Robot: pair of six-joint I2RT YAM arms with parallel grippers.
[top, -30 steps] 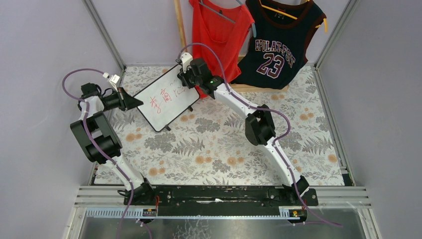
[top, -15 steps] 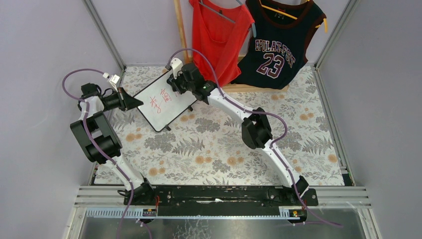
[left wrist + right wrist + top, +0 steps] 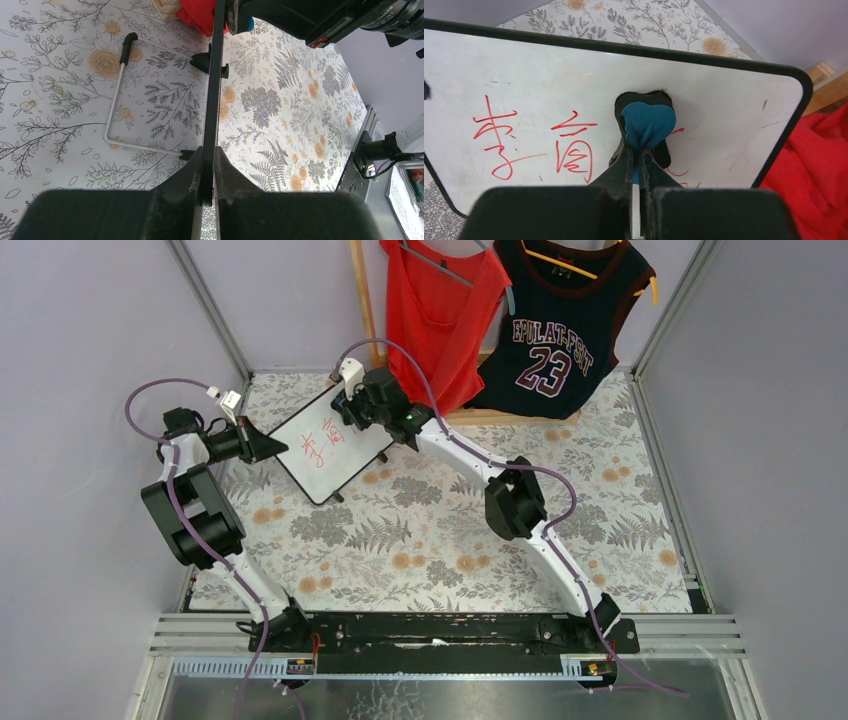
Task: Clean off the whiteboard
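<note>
Floral table [image 3: 450, 530]; left end effector [image 3: 208, 156] clamps whiteboard [image 3: 549, 75]; eraser [image 3: 648, 125] on it.

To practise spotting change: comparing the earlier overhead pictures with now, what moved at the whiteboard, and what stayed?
The right hand, shut on the small blue eraser, swept left in the overhead view from the right edge of the black-framed white whiteboard onto its writing, now covering the rightmost marks. The left hand stayed clamped on the board's edge; the board kept its place, and two red handwritten characters remain.
</note>
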